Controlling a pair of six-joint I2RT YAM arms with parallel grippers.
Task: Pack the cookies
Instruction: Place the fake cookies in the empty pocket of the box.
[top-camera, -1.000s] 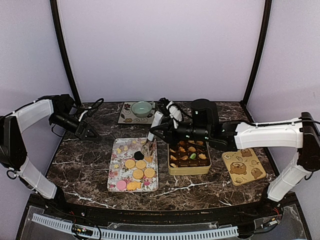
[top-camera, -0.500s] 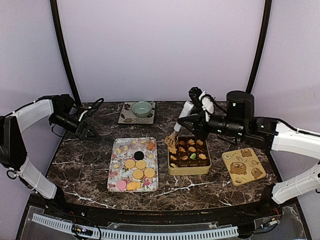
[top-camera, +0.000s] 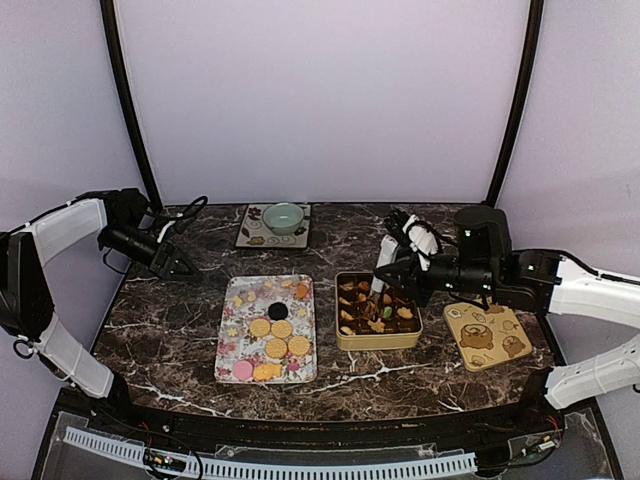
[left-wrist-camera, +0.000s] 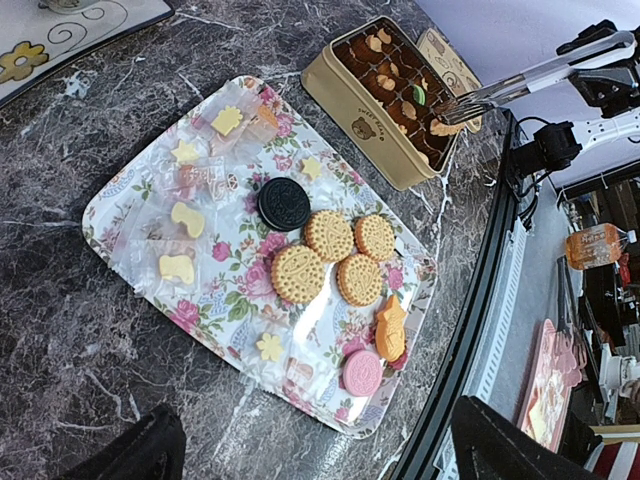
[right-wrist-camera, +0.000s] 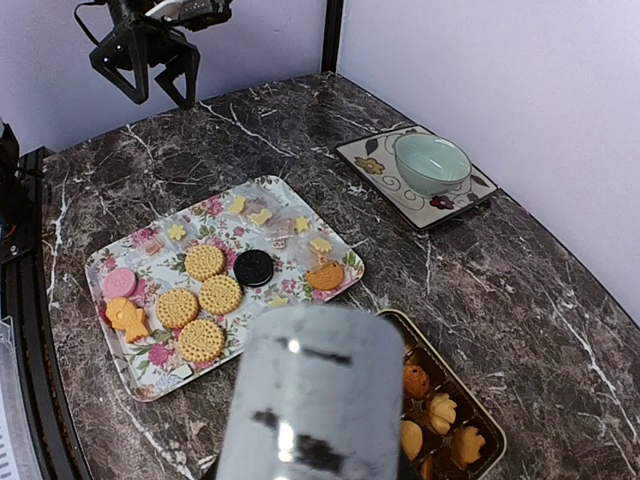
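The cookies (top-camera: 275, 335) lie on a floral tray (top-camera: 228, 345): round golden ones, a dark one, a pink one and small yellow shapes. More cookies fill a gold tin (top-camera: 378, 340) to its right. My right gripper (top-camera: 403, 268) is shut on metal tongs (top-camera: 383, 278), whose tips hold a golden cookie (left-wrist-camera: 445, 127) just over the tin (left-wrist-camera: 370, 135). In the right wrist view the blurred tongs (right-wrist-camera: 310, 400) hide my fingers. At the far left of the table, well away from the tray, my left gripper (top-camera: 185, 268) stands open and holds nothing.
A pale green bowl (top-camera: 284, 217) sits on a patterned mat (top-camera: 258, 237) at the back. The tin's bear-printed lid (top-camera: 488, 333) lies flat to the right of the tin. The table's near edge runs close to the tray (left-wrist-camera: 330, 420).
My right arm has swung right, from the tray's far edge to over the tin, carrying a cookie in the tongs. The left arm has stayed still.
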